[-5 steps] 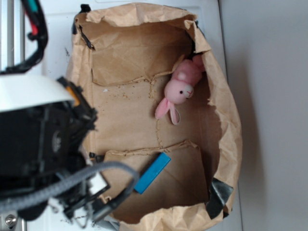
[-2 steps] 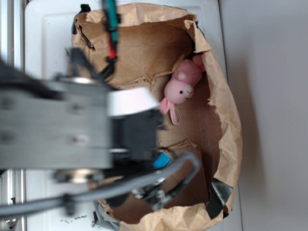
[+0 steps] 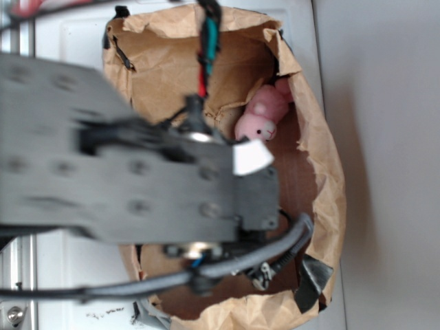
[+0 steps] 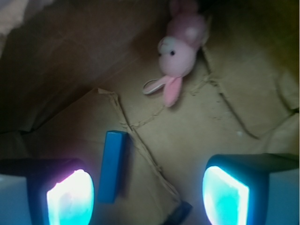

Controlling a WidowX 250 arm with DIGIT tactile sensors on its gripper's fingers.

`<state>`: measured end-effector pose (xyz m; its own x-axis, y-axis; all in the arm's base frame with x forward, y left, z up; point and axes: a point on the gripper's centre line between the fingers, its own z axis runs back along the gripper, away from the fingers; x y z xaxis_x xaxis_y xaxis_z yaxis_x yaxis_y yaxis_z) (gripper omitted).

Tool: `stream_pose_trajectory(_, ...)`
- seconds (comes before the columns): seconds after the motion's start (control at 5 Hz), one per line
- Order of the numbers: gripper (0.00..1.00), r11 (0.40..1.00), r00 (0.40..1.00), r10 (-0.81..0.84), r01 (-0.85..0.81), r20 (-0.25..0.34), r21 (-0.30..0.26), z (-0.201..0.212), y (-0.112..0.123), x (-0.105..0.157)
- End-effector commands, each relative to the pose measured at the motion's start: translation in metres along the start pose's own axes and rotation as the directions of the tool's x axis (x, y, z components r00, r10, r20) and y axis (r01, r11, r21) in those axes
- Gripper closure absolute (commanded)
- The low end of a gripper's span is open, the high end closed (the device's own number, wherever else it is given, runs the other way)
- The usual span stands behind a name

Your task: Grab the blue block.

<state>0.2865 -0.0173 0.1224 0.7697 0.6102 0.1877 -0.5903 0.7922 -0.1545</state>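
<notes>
In the wrist view the blue block lies flat on the brown paper floor, just right of my left fingertip. My gripper is open and empty, its jaws wide apart above the floor, with the right fingertip far from the block. The pink plush bunny lies farther ahead. In the exterior view my blurred arm covers the block, and only the bunny shows past it.
A crumpled brown paper bag, cut open, walls the work area on all sides. A torn paper flap edge runs across the floor beside the block. A piece of black tape holds the bag's lower right corner.
My arm has swung from the left edge rightward over the bag and now hides the blue block in the exterior view. The block and bunny have not moved.
</notes>
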Motion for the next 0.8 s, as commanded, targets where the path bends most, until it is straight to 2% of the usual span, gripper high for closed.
stream_pose_trajectory(0.0,0.0,1.0,1.0,-0.027,0.027,0.011,-0.012,-0.02,-0.02,0.004)
stream_pose_trajectory(0.2,0.0,0.994,0.994,-0.11,0.11,-0.007,0.006,-0.005,-0.015,-0.015)
stream_pose_trajectory(0.6,0.0,0.994,0.994,-0.11,0.11,-0.007,0.006,-0.005,-0.015,-0.015)
